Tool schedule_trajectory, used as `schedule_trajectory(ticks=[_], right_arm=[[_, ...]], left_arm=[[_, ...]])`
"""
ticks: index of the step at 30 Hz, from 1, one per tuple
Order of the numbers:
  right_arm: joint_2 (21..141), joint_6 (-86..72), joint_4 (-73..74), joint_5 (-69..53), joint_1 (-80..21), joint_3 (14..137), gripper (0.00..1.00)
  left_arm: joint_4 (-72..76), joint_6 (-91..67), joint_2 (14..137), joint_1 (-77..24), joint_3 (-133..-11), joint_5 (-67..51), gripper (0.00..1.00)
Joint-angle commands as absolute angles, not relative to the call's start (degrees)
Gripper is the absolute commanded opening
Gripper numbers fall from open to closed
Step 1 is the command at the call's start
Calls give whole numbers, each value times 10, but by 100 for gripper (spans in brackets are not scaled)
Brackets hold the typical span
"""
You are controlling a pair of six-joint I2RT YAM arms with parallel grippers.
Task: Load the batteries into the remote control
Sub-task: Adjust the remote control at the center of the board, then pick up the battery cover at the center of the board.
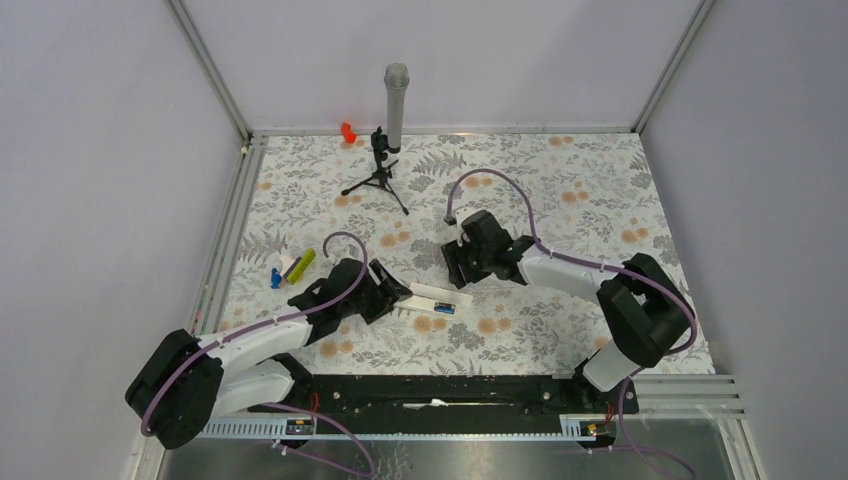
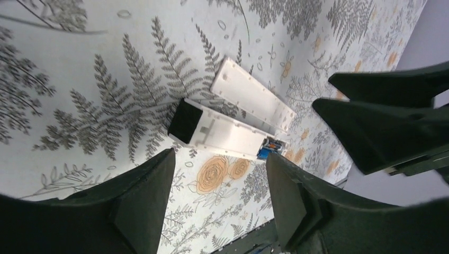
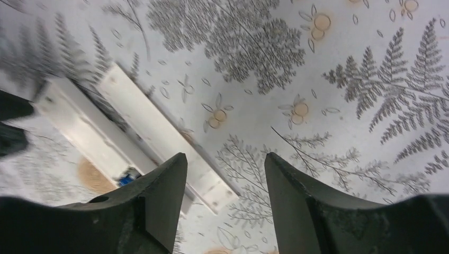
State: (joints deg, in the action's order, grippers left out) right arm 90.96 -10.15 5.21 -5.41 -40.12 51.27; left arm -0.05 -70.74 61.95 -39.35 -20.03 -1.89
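The remote control (image 1: 428, 303) lies back side up between the two arms. It also shows in the left wrist view (image 2: 227, 136) and the right wrist view (image 3: 84, 127). A blue battery (image 1: 443, 309) sits in the open compartment at its end (image 2: 271, 146) (image 3: 127, 176); I cannot make out a second one. A flat white cover piece (image 2: 253, 98) (image 3: 164, 143) lies alongside it. My left gripper (image 1: 398, 293) (image 2: 219, 159) is open and empty at the remote's left end. My right gripper (image 1: 458, 268) (image 3: 225, 157) is open and empty, just behind the remote.
A yellow-green bar (image 1: 303, 263) and a small blue piece (image 1: 275, 278) lie at the left. A microphone on a tripod (image 1: 393, 110) and a small red object (image 1: 348, 131) stand at the back. A metal rail (image 1: 225, 250) runs along the left edge.
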Motion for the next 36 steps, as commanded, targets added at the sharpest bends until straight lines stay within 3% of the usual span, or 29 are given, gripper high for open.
schedule_trajectory(ticks=[1, 16, 27, 36], right_arm=[[920, -19, 108, 68, -443, 524, 66], [955, 52, 132, 48, -524, 527, 73], [995, 67, 162, 64, -530, 564, 77], [1075, 79, 304, -48, -504, 651, 74]], left_arm=[[-10, -658, 627, -364, -226, -17, 67], [-2, -629, 630, -303, -216, -56, 70], [14, -625, 635, -281, -218, -74, 70], [7, -616, 626, -269, -229, -88, 70]])
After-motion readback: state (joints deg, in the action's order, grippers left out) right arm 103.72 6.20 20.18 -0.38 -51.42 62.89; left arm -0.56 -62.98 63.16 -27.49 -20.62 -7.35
